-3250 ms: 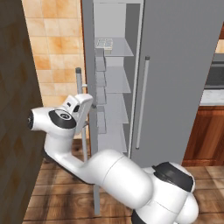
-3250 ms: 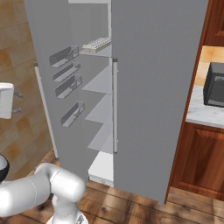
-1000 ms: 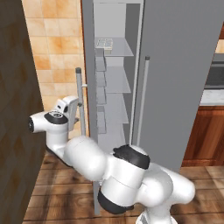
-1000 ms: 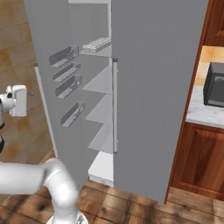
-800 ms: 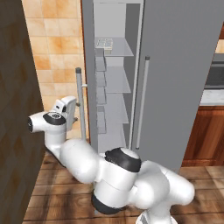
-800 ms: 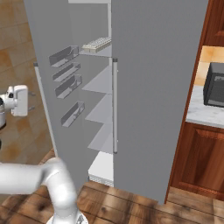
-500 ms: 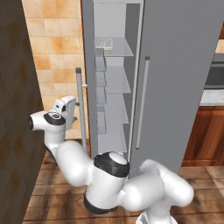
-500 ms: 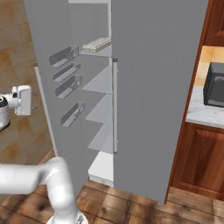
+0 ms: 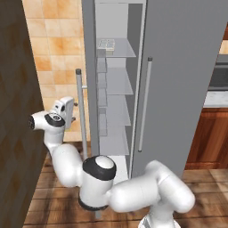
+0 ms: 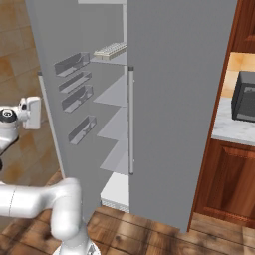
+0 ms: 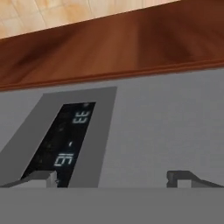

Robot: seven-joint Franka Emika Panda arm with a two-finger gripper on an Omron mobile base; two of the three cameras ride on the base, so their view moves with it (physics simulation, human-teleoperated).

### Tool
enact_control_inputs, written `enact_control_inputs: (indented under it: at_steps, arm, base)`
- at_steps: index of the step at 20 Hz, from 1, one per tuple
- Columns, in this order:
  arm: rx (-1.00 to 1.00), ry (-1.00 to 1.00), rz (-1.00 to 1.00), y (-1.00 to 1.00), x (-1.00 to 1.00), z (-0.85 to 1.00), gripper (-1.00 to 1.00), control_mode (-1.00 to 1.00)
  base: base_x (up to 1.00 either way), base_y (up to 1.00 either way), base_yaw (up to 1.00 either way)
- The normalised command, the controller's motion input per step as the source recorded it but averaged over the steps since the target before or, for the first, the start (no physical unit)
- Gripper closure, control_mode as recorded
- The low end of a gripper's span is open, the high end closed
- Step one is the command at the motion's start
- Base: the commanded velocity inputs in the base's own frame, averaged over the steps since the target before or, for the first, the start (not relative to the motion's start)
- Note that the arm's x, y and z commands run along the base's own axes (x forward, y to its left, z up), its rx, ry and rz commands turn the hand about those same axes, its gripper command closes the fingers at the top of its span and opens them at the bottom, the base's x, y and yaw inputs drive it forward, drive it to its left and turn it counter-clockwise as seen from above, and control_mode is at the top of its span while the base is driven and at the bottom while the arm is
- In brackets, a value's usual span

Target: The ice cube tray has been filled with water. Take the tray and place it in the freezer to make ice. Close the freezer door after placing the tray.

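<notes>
Since the earlier frames, the white arm's elbow has swung up and to the left while the hand stays by the open door's outer face. Freezer (image 9: 116, 89): tall, narrow matte-grey compartment with flat white shelves. Freezer door (image 10: 74, 114): flat grey slab standing open, clear rectangular bins on its inner face, a vertical bar handle (image 9: 80, 111) at its edge, and a glossy dark dispenser panel (image 11: 59, 142) outside. Gripper (image 11: 113, 178): fingers spread wide, empty, facing the door's outer face close to the panel. Ice cube tray (image 10: 110, 50): pale, gridded rectangle lying flat on the top shelf inside the freezer.
</notes>
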Motion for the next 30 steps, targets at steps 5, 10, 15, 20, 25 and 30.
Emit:
enact_control_inputs:
  at_steps: [5,10,15,20,25,30]
  arm:
    - [-0.01,0.07,0.0,0.05,0.74,-0.27,-1.0,-1.0]
    - [-0.02,0.06,-0.13,-0.1,0.16,-0.16,-1.0,-1.0]
    - [-0.01,0.0,-0.25,-0.86,-0.88,-0.15,-1.0,-1.0]
    - [0.0,-0.01,-0.19,-1.0,-0.94,-0.04,-1.0,-1.0]
    - [0.0,-0.01,-0.11,-1.0,-0.66,0.0,-1.0,-1.0]
    - [-0.01,-0.01,-0.03,-1.0,-0.25,0.0,-1.0,-1.0]
  base:
    - [0.0,0.0,0.0]
    - [0.0,0.0,0.0]
    - [0.0,0.0,0.0]
    - [0.0,0.0,0.0]
    - [0.0,0.0,0.0]
    - [0.0,0.0,0.0]
